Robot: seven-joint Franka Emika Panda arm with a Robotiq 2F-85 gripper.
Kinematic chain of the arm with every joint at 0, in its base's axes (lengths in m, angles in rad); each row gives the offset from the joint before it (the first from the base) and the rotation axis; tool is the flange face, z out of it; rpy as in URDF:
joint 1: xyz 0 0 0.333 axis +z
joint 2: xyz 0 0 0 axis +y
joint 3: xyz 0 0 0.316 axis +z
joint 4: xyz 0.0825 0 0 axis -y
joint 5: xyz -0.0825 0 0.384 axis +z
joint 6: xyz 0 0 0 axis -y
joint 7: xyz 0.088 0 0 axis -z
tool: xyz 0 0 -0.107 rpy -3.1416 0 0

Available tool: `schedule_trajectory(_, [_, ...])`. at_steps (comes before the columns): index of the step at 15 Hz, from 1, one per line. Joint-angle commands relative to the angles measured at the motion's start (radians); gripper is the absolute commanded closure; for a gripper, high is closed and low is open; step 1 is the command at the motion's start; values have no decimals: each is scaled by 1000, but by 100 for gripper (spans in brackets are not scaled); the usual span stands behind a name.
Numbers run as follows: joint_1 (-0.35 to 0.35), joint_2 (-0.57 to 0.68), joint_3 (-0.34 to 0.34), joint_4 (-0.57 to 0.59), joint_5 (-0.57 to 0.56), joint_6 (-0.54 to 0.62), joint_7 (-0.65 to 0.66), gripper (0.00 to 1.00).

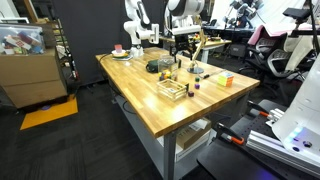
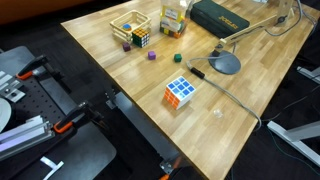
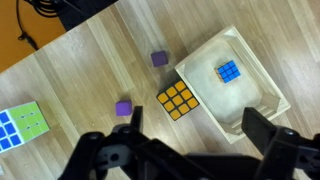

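Observation:
In the wrist view my gripper (image 3: 198, 135) hangs open and empty high above the wooden table (image 3: 90, 70), its dark fingers (image 3: 265, 130) at the bottom of the picture. Below and between them lies a Rubik's cube with an orange face (image 3: 176, 101), next to a shallow wooden tray (image 3: 262, 88). A small blue cube (image 3: 228, 71) sits in the tray. Two purple blocks (image 3: 159, 59) (image 3: 123, 108) lie near the orange cube. In an exterior view the arm (image 1: 183, 20) stands at the table's far side, the gripper (image 1: 183, 46) above the tray (image 1: 173, 90).
A second Rubik's cube (image 3: 22, 128) (image 2: 181, 92) lies apart towards the table's edge. A desk lamp's base (image 2: 225, 63), a black box (image 2: 222, 17), a pink bowl (image 1: 153, 66) and a plate (image 1: 120, 52) also stand on the table. Chairs and equipment surround it.

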Motion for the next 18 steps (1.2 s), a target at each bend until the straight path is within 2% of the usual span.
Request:
schedule_trajectory(1, [-7,0,8,1,-3,-2,2,0])
schedule_trajectory(11, [-73,110,-46,6,39,106,51,0])
schedule_trajectory(18, [-141,193,-89,-28,125,169,60,0])
